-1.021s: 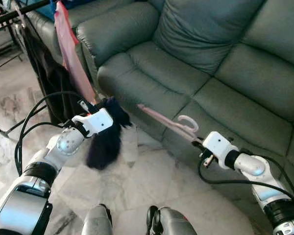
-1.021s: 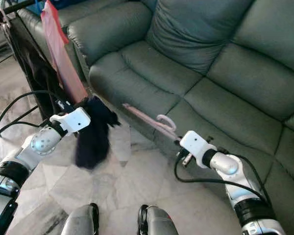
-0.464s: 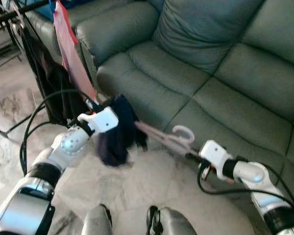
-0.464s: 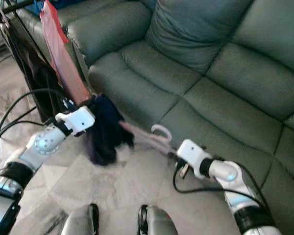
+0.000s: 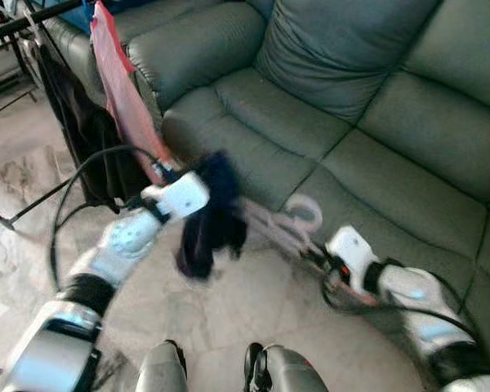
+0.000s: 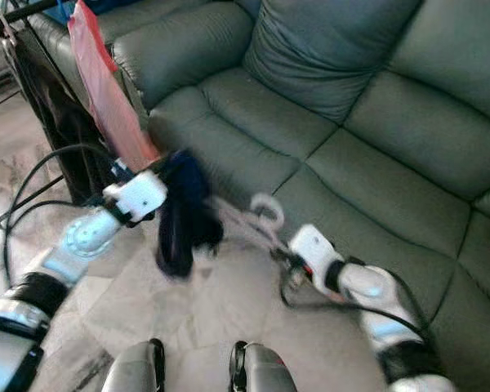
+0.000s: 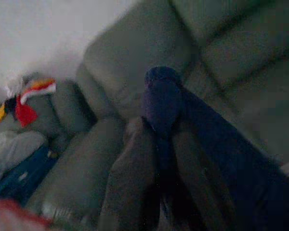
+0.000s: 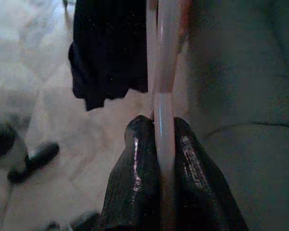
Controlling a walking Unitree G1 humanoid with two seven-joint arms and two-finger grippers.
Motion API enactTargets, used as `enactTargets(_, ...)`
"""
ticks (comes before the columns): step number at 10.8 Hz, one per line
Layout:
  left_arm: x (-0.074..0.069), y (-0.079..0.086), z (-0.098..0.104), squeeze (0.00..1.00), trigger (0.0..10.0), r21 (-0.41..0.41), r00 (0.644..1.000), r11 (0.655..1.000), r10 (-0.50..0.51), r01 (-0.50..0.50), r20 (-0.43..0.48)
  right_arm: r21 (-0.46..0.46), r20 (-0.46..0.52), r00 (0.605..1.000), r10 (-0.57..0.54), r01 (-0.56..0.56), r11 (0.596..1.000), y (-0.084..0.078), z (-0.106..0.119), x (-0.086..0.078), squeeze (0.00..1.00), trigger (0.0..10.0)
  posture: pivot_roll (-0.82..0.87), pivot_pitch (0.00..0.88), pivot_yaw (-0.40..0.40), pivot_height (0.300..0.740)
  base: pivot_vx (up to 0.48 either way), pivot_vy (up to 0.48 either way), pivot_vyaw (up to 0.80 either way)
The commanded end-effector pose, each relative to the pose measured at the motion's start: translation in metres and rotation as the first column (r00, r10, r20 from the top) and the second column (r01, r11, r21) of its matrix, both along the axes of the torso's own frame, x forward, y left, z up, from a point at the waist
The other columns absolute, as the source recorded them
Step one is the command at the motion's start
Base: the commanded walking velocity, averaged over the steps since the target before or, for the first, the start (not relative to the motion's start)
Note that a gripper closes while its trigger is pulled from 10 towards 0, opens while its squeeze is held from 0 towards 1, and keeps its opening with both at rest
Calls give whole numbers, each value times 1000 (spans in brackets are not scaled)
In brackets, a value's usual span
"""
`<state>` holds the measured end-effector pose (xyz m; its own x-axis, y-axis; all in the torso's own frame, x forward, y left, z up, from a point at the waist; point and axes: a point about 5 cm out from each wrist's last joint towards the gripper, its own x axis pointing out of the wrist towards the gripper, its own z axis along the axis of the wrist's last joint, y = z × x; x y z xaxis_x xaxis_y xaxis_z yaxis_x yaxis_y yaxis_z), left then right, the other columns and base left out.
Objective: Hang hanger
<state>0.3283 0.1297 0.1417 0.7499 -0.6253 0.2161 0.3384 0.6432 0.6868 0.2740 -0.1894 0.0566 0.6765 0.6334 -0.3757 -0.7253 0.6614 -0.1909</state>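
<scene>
A pale pink hanger (image 5: 287,222) is held low in front of the sofa, its hook (image 5: 304,211) pointing up. My right gripper (image 5: 317,258) is shut on its near end; the right wrist view has the bar (image 8: 164,110) pinched between the black fingers (image 8: 135,187). A dark navy garment (image 5: 211,214) hangs bunched from my left gripper (image 5: 202,181), which is shut on it. The garment overlaps the hanger's far arm. In the left wrist view the navy cloth (image 7: 162,102) sits between the fingers (image 7: 133,168). Both arms are motion-blurred.
A green leather sofa (image 5: 351,114) spans the back and right. At far left stands a drying rack (image 5: 16,24) with a pink cloth (image 5: 118,90) and a black garment (image 5: 75,122). Marble floor (image 5: 253,302) lies below; my feet (image 5: 253,376) are at the bottom.
My left gripper has carried the navy garment right and up to the hanger. My right gripper has drawn the hanger left, so the cloth now overlaps its far arm.
</scene>
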Motion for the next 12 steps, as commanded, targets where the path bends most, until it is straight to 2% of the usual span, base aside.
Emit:
enactTargets(1,-3,-7,17,0,10000,-69,998,996,-48,51,51,38,-6,992,-123,123,992,-12,-1,5,0,10000,-43,154,-52,740,0,0,0)
enactTargets(2,-8,-18,29,0,10000,-130,992,986,-98,107,74,134,-2,949,-314,312,941,-20,3,20,0,10000,-38,155,-51,740,0,0,0)
enactTargets(3,-15,-27,37,0,10000,-185,983,967,-165,176,76,164,12,893,-449,442,882,-31,8,31,0,10000,-32,156,-51,740,0,0,0)
enactTargets(4,-27,-41,43,0,10000,-252,963,930,-263,268,51,281,15,778,-628,600,749,-45,26,49,0,10000,-25,158,-50,740,0,0,0)
enactTargets(5,-31,-46,34,0,10000,-229,955,928,-297,292,13,353,9,730,-683,637,685,-51,38,57,0,10000,-25,157,-50,740,0,0,0)
enactTargets(6,-35,-47,18,0,10000,-158,949,940,-312,302,-43,428,-2,697,-717,649,629,-54,51,64,0,10000,-29,159,-50,740,0,0,0)
enactTargets(7,-39,-48,8,0,10000,-134,944,942,-319,307,-81,513,-55,689,-723,641,572,-52,60,70,0,10000,-32,159,-49,740,0,0,0)
enactTargets(8,-42,-51,5,0,10000,-138,939,939,-329,315,-98,645,-176,661,-730,637,422,-51,69,75,0,10000,-31,160,-50,740,0,0,0)
enactTargets(9,-44,-55,-1,0,10000,-125,928,936,-345,329,-139,771,-300,667,-682,591,238,-47,85,82,0,10000,-30,161,-49,740,0,0,0)
enactTargets(10,-45,-56,-8,0,10000,-109,926,939,-341,326,-162,862,-288,758,-585,471,187,-32,106,85,0,10000,-31,160,-47,740,0,0,0)
enactTargets(11,-46,-56,-15,0,10000,-91,925,943,-333,321,-185,936,-206,879,-430,305,175,-8,131,81,0,10000,-33,159,-47,740,0,0,0)
enactTargets(12,-46,-55,-20,0,10000,-77,924,946,-324,315,-204,965,-140,932,-334,205,166,9,148,74,0,10000,-36,159,-49,740,0,0,0)
